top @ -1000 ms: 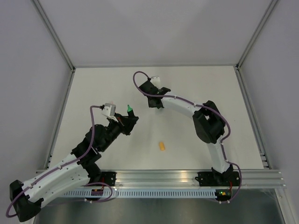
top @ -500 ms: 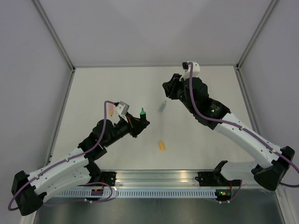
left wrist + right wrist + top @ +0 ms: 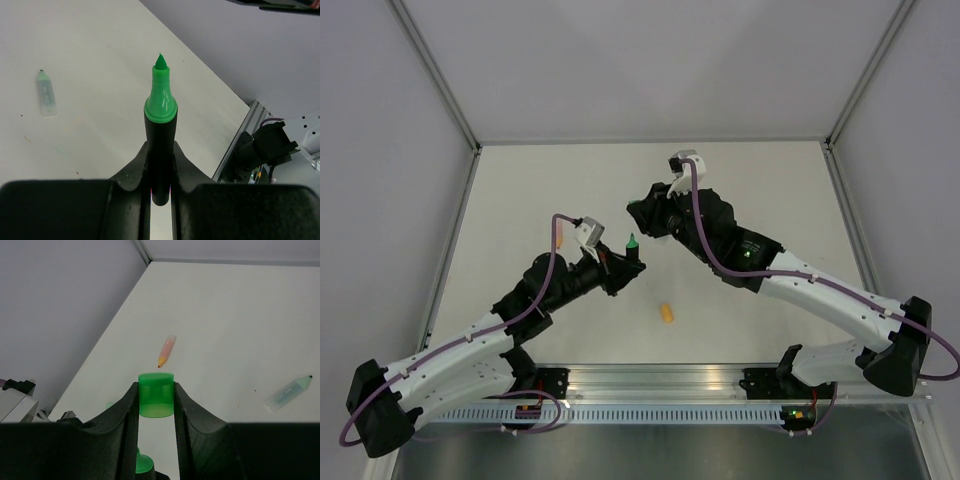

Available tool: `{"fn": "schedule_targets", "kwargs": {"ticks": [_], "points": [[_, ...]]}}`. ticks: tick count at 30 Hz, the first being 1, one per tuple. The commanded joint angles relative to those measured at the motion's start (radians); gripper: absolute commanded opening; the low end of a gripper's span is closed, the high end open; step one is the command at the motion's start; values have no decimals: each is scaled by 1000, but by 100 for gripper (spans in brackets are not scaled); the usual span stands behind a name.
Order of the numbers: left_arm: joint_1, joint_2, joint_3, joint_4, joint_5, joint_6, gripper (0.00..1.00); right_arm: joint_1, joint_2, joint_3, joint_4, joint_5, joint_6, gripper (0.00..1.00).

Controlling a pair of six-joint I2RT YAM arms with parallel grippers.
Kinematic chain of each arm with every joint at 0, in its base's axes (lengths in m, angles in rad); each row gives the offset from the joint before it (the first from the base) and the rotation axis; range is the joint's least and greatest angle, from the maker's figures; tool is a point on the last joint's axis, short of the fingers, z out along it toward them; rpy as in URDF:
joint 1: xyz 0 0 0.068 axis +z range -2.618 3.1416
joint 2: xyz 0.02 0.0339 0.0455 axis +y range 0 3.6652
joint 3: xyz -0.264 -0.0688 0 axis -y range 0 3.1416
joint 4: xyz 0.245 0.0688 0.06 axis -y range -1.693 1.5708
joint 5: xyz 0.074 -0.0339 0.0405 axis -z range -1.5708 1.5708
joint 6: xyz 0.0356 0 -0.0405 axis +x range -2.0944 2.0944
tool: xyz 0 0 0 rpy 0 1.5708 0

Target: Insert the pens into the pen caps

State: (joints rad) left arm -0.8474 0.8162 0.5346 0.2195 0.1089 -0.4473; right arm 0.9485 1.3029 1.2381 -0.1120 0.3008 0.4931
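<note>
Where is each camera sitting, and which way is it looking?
Top external: above and behind the arms, looking down at the table; both arms show.
Left wrist: on the left arm, looking along the left gripper, which is shut on the black pen.
Right wrist: on the right arm, looking along the right gripper, which is shut on the green cap.
Shared: both wrist views show the pale green pen lying on the table; the top view shows the black pen too.

We see only the front of the black pen (image 3: 160,125); its rear hides between the left claw's (image 3: 160,150) fingers. Below the green cap (image 3: 156,396), the black pen's tip shows blurred, partly behind the right claw's (image 3: 156,387) fingers.
</note>
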Motion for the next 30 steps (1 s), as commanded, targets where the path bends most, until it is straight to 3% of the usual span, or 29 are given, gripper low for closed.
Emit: {"fn": "schedule_targets", "kwargs": {"ticks": [1, 30], "points": [[1, 8, 51, 41, 21, 27, 2, 41, -4, -3, 67, 70, -5, 0], [2, -6, 54, 18, -9, 16, 2, 203, -31, -34, 41, 285, -60, 0]]}}
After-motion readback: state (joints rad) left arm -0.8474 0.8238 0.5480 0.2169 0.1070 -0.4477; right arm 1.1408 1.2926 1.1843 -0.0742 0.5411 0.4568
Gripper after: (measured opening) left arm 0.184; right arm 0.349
